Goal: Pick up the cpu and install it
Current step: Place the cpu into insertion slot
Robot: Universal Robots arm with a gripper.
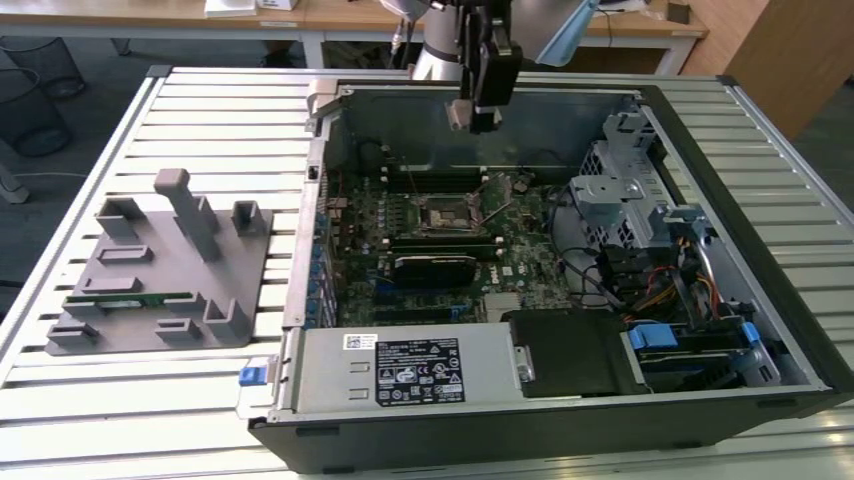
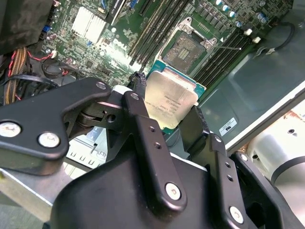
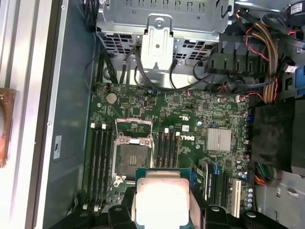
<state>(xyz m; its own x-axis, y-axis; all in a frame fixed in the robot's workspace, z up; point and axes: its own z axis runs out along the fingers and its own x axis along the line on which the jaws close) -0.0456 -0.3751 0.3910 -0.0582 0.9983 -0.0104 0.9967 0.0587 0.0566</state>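
My gripper (image 1: 477, 116) hangs above the open computer case (image 1: 747, 330), near its far wall in the exterior view. It is clamped on the cpu (image 2: 169, 101). In the second wrist view the two black fingers (image 2: 143, 129) press on opposite edges of the chip, closed only as far as its width allows. The silvery lid faces the camera and the green rim shows at the chip's ends.

The relation that counts is cpu to socket (image 3: 132, 160). The socket sits on the motherboard (image 3: 214, 114) beneath me, well apart from the chip. In the exterior view it lies nearer the camera than my gripper does. In the first wrist view the cpu (image 3: 162, 200) hangs just beside the socket's square, offset to one side and not centred over it. The chip's edges look roughly parallel to the socket's, which I judge to be near alignment in rotation. The socket's metal frame appears swung open and its well looks bare. Dark memory slots (image 3: 97, 164) flank it.

The cpu's underside is hidden from me. One edge of it is cut off by the picture's border, and my own gripper body covers another. The corner marks and the socket's pins are too fine to make out.
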